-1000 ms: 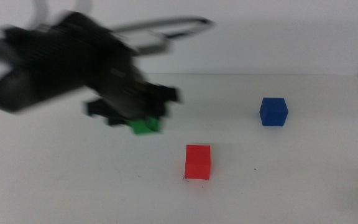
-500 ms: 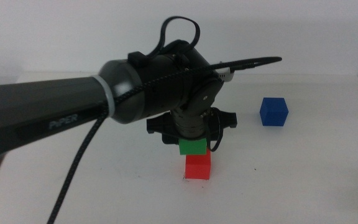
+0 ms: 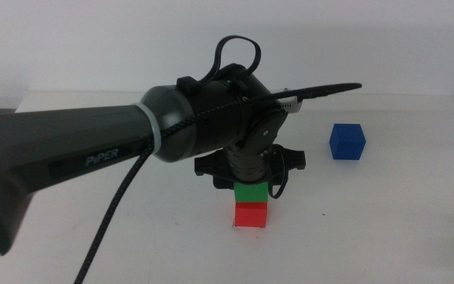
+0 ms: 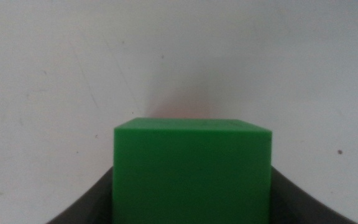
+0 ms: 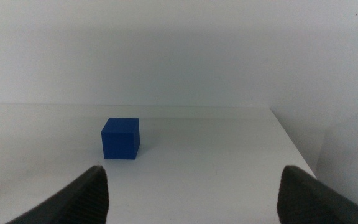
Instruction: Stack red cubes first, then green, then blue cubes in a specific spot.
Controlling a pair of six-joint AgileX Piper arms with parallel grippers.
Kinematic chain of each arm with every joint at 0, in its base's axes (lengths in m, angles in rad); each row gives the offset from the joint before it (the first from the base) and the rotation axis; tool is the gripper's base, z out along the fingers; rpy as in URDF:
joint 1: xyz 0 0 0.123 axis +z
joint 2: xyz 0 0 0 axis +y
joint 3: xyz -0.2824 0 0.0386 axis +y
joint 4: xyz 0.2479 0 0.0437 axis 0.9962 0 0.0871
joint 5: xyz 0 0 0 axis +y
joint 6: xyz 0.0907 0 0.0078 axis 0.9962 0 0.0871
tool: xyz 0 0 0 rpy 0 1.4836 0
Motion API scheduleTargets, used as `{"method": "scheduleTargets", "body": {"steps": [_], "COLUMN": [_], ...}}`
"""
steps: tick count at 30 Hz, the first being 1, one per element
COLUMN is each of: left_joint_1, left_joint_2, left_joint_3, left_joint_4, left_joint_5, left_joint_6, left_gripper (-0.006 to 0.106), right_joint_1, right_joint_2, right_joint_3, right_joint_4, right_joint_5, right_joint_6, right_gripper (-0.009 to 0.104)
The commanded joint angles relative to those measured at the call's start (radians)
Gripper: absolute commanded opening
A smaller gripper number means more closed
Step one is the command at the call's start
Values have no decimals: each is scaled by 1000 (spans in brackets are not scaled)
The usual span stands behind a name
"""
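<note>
My left gripper (image 3: pixel 251 183) is shut on the green cube (image 3: pixel 251 194), which is held just above the red cube (image 3: pixel 251 214) at the table's front middle. In the left wrist view the green cube (image 4: pixel 192 168) fills the space between the dark jaws and hides the red cube. The blue cube (image 3: pixel 346 142) stands alone at the right; it also shows in the right wrist view (image 5: pixel 120 138). My right gripper (image 5: pixel 191 193) is open and empty, out of the middle view. A tiny black tick (image 3: pixel 322 215) marks the table right of the red cube.
The left arm's thick dark body (image 3: pixel 93 150) and its cable (image 3: pixel 113 213) span the left half of the middle view. The white table (image 3: pixel 385 229) ends at its right edge near the blue cube.
The left gripper carried the green cube from the left to above the red cube, and is still lowering it toward the red cube.
</note>
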Motion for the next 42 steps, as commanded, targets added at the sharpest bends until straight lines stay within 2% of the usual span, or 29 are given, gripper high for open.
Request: {"method": "scheduleTargets", "body": {"steps": [1, 9, 16, 20, 23, 24, 29, 34, 37, 39, 42], "left_joint_1": [0, 0, 0, 0, 0, 0, 0, 0, 0, -2, -4], "left_joint_2": [8, 34, 50, 54, 54, 54, 22, -152, -301, -420, -582], "left_joint_3": [-8, -8, -8, -8, -8, -8, -9, -9, -9, -9, 23], "left_joint_4": [2, 2, -7, -12, -5, -1, -1, 26, 26, 6, -40], "left_joint_5": [-9, -14, -25, -25, -35, -42, -44, -46, 42, 101, 135], "left_joint_6": [1, 5, 39, 54, 54, 56, 84, 152, 225, 320, 563], "left_gripper": [5, 5, 18, 34, 50, 63, 93, 94, 94, 94, 94], "right_joint_1": [-4, -4, -4, -4, -4, -4, -4, -4, -4, -4, -4], "right_joint_2": [-4, -4, -4, -4, -4, -4, -4, -4, -4, -4, -4], "right_joint_3": [4, 4, 4, 4, 4, 4, 4, 4, 4, 4, 4], "right_joint_4": [-11, -11, -11, -11, -11, -11, -11, -11, -11, -11, -11], "right_joint_5": [-7, -7, -7, -7, -7, -7, -7, -7, -7, -7, -7], "right_joint_6": [-6, -6, -6, -6, -6, -6, -6, -6, -6, -6, -6], "right_gripper": [93, 93, 93, 93, 93, 93, 93, 93, 93, 93, 93]}}
